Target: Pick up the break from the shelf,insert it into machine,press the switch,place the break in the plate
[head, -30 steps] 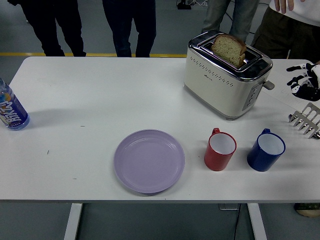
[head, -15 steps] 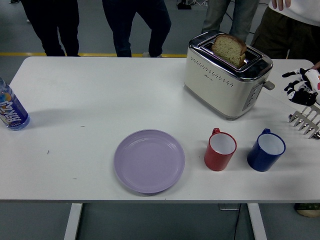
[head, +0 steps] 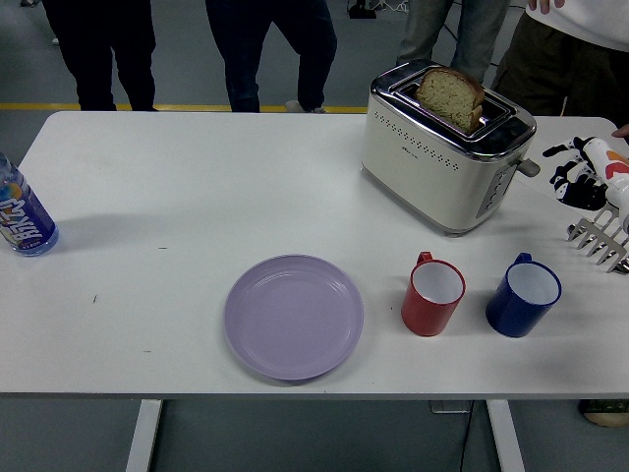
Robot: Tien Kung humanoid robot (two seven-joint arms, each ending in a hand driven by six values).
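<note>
A slice of brown bread (head: 450, 96) stands upright in the slot of the cream and chrome toaster (head: 442, 149) at the back right of the table. The toaster's lever (head: 530, 167) sticks out of its right end. My right hand (head: 580, 175) comes in from the right edge, one finger out, the others mostly curled and holding nothing, a short gap right of the lever. A lilac plate (head: 293, 316) lies bare near the front middle. My left arm is out of view.
A red mug (head: 432, 293) and a blue mug (head: 523, 294) stand in front of the toaster. A metal rack (head: 601, 238) sits at the right edge. A water bottle (head: 22, 216) is at far left. Several people stand behind the table.
My right hand has moved left, toward the toaster's lever. The bread and toaster have stayed put. The legs of a person at the back shifted.
</note>
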